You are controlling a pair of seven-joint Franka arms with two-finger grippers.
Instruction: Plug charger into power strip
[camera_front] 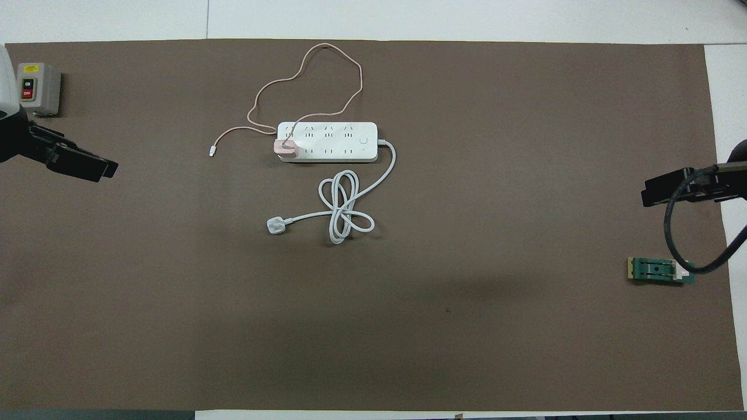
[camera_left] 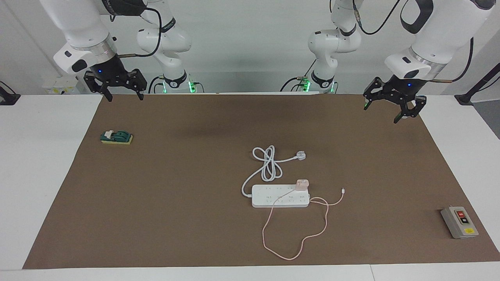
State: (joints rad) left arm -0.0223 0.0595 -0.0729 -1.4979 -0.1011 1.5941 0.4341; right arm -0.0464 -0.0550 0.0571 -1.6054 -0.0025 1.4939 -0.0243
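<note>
Two white Franka arms raised above the desk (camera_left: 242, 117), left end effector (camera_left: 384, 108) open, fingers pointing down over the left arm's end, right end effector (camera_left: 124, 93) open, hanging empty over the right arm's end

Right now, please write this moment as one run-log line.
charger: seated on power strip | left gripper: open, empty, raised above mat edge | right gripper: open, empty, waiting
</note>
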